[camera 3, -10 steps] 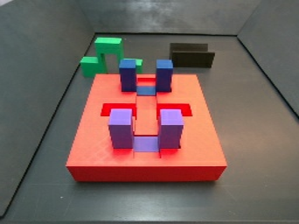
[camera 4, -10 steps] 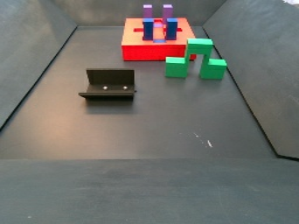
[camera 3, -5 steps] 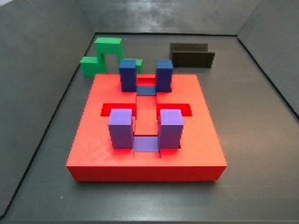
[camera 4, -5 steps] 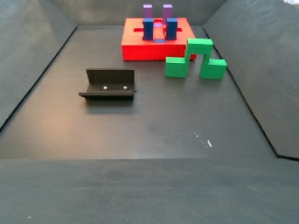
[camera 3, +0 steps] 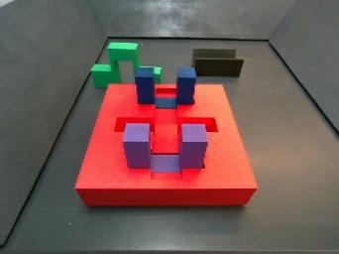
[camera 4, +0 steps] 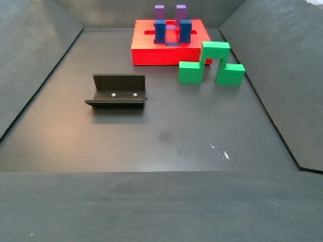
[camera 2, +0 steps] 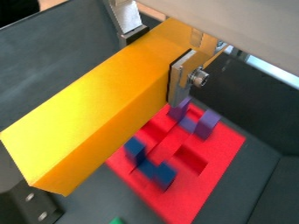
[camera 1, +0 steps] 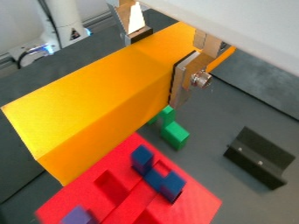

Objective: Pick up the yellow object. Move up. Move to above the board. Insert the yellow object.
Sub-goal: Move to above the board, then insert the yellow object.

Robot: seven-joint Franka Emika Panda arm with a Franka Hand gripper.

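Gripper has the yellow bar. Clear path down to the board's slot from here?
Probably yes. The gripper holds the yellow object above the board, seen below in both wrist views. Nothing shows between them, though the bar hides part of the board.

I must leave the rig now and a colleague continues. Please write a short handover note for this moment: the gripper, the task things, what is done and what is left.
Gripper: shut on the yellow object, seen in both wrist views; it is high up, out of both side views.
Yellow object: held in the air between the fingers, off the floor.
Board: flat on the floor, red, with blue and purple blocks; in a wrist view it lies below the bar.
Green arch block and fixture: on the floor beside the board, untouched.
Done: pick-up and lift.
Left: line up over the board and insert the bar.
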